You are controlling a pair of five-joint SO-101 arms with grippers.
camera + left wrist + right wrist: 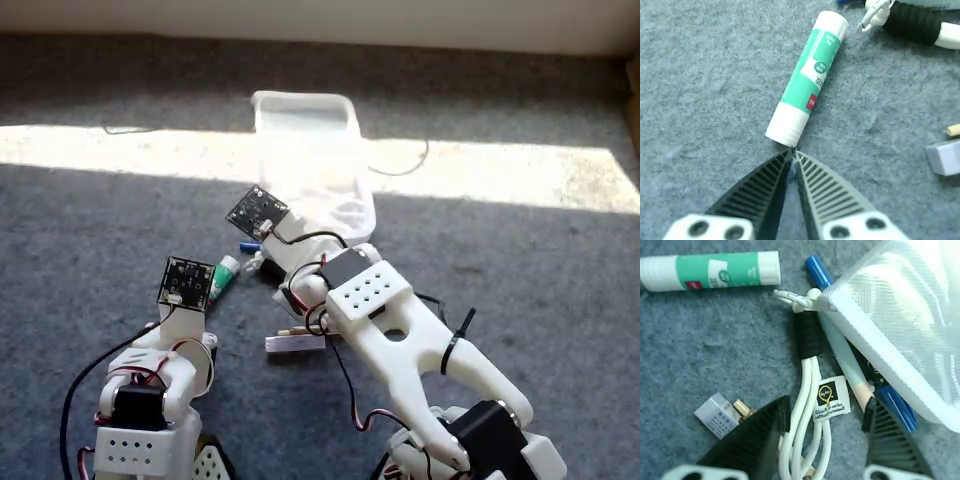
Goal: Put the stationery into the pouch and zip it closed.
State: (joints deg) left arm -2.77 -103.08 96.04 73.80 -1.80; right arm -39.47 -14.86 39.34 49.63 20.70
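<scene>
A green and white glue stick (809,82) lies on the grey carpet, and my left gripper (792,151) is shut with its tips right at the stick's near end. My right gripper (826,416) stands open over a coiled white cable (809,405) with a black wrap. A blue pen (816,269) and a pale pencil (846,366) lie partly under the edge of the translucent mesh pouch (900,315). The pouch (312,160) lies beyond both arms. The glue stick (224,274) sits between the two wrists. A grey eraser (716,415) lies beside the right fingers.
The eraser (295,343) and a wooden pencil (300,329) lie next to the right arm's body. A thin cable (400,165) trails on the carpet past the pouch. A bright sun band crosses the carpet at the pouch.
</scene>
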